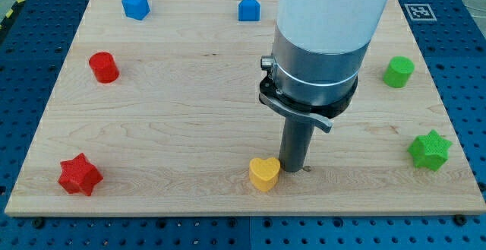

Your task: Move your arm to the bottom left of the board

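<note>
My tip (293, 167) rests on the wooden board (190, 90) near the bottom middle, just right of a yellow heart block (263, 173), close to it or touching. A red star block (79, 175) lies at the bottom left corner, far to the tip's left. A red cylinder (103, 67) stands at the left side.
A blue cube and a blue house-shaped block (248, 8) sit along the top edge. A green cylinder (398, 71) and a green star (430, 150) are at the right side. The arm's wide white and grey body (319, 45) hides the board's top right part.
</note>
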